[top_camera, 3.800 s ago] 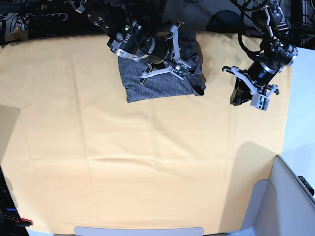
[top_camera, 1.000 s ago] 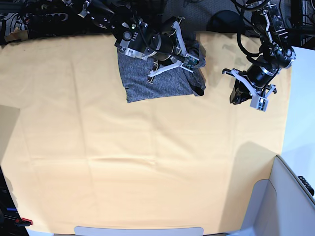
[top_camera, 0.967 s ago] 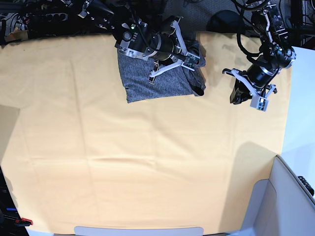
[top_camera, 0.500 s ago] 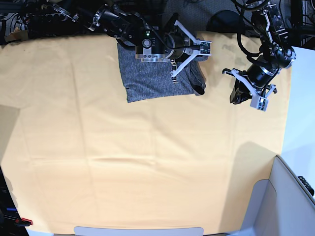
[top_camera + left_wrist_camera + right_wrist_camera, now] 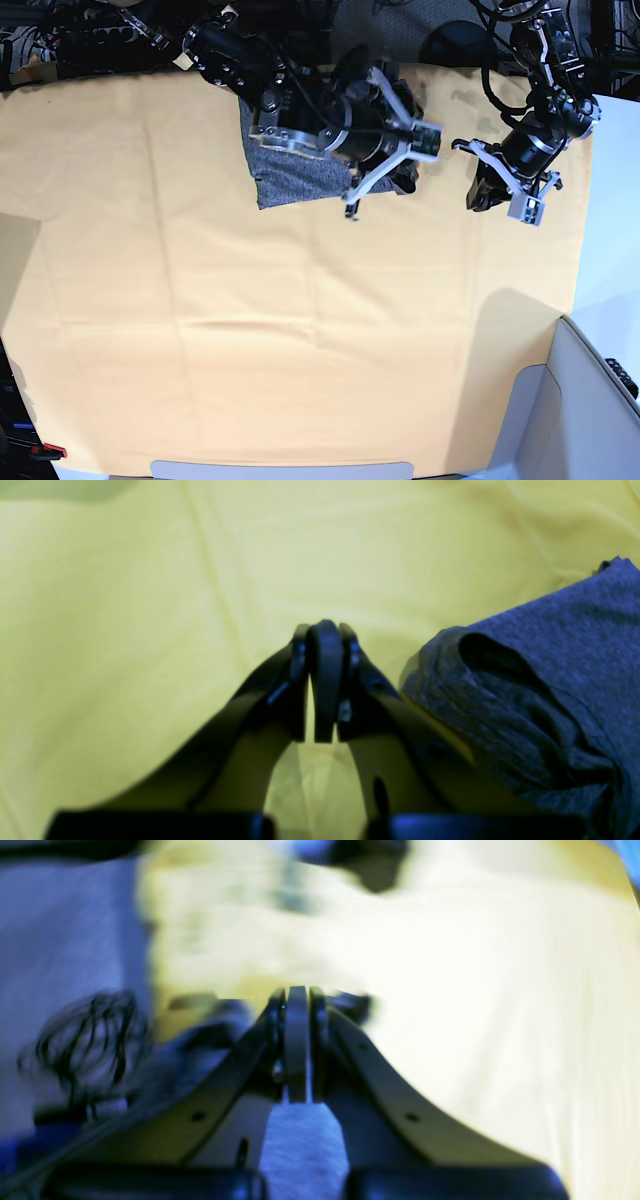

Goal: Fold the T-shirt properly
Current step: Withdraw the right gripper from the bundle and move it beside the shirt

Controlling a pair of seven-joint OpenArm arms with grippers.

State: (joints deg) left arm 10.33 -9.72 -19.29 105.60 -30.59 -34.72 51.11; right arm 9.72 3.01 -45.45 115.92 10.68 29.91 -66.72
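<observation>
We see the right end effector [image 5: 297,1040] with its black fingers pressed together and pinching nothing, poised over the right edge of the heathered charcoal knit T-shirt [image 5: 300,175]. We judge this pose suits pressing or smoothing the bundle rather than grasping it. The left end effector [image 5: 324,680] is likewise pressed together and empty, hovering off to the side of the shirt's rumpled right edge, apart from the fabric. The T-shirt lies as a compact folded rectangle near the far edge of the surface, on the plain yellow-orange cloth [image 5: 300,340] that covers it. We judge the fold largely complete, with one lumpy edge left to tidy.
</observation>
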